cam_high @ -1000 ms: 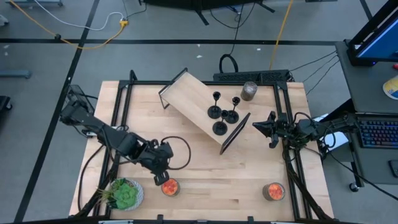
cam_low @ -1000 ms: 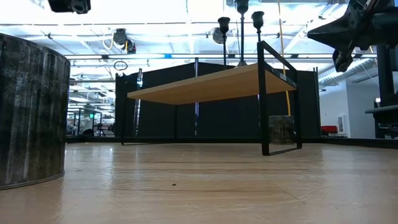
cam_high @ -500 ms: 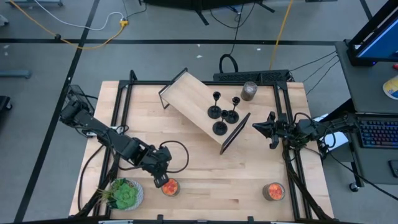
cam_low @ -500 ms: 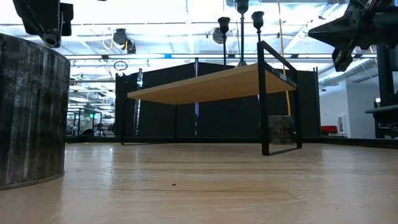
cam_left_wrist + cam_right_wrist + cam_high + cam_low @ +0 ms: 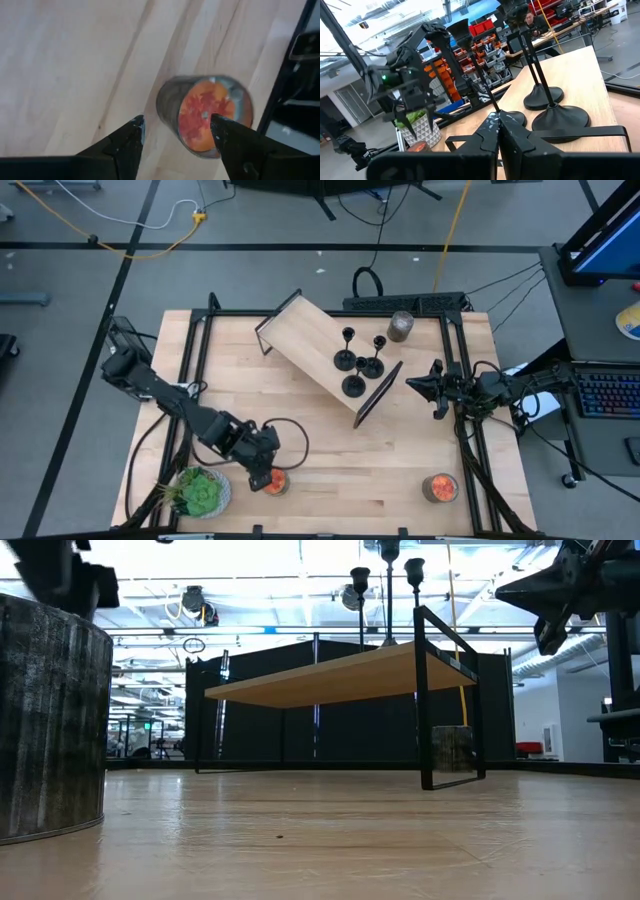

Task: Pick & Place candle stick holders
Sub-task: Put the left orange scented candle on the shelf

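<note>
Three black candle stick holders (image 5: 358,368) stand on their round bases on a raised, slanted wooden shelf (image 5: 305,330) at the table's far middle; their cups show in the low view (image 5: 388,568). My left gripper (image 5: 262,472) (image 5: 176,122) hangs open, pointing down, over a round jar with an orange-red top (image 5: 205,117) near the table's near left. Its fingers are still above the jar and off-centre, with no touch that I can see. My right gripper (image 5: 437,387) (image 5: 497,127) waits shut at the table's right edge, beside the shelf.
A green plant in a white pot (image 5: 200,492) stands just left of the jar. A second orange-topped jar (image 5: 440,487) stands near right, and a grey cylindrical jar (image 5: 401,326) at the far edge. The shelf's black end frame (image 5: 378,393) faces the right arm.
My left gripper has gone down and a little toward the table's near edge, over the orange-topped jar. In the low view it has sunk to just above the jar's top. The jar and the holders have stayed in place.
</note>
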{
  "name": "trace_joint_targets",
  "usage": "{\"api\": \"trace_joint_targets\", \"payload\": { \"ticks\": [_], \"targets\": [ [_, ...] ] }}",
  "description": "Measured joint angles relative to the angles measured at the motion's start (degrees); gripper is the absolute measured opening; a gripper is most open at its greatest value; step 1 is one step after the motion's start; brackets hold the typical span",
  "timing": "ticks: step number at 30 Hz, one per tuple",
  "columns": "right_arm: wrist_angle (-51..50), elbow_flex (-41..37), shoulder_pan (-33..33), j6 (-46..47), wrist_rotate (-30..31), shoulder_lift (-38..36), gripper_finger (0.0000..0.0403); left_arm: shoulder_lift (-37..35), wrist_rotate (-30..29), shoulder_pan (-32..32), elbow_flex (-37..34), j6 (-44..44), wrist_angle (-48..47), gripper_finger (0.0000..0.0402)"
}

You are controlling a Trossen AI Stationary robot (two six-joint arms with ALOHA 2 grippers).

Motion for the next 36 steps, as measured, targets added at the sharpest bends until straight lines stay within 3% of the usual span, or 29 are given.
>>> {"api": "trace_joint_targets", "payload": {
  "ticks": [20, 26, 30, 36],
  "targets": [
    [0.84, 0.00, 0.00, 0.04, -0.08, -0.01, 0.0000, 7.75, 1.04, 0.22, -0.01, -1.08, 0.69, 0.0237],
    [0.82, -0.01, 0.00, 0.07, -2.83, -0.01, 0.0000, 8.63, 1.81, 0.38, 0.07, -0.72, 2.87, 0.0235],
    [0.84, 0.00, 0.00, 0.05, -2.91, -0.01, 0.0000, 8.68, 1.80, 0.43, 0.03, 0.27, 5.04, 0.0203],
    [0.82, -0.02, 0.00, -0.02, -2.91, 0.01, 0.0000, 8.67, 1.67, 0.43, 0.01, 0.44, 5.44, 0.0106]
  ]
}}
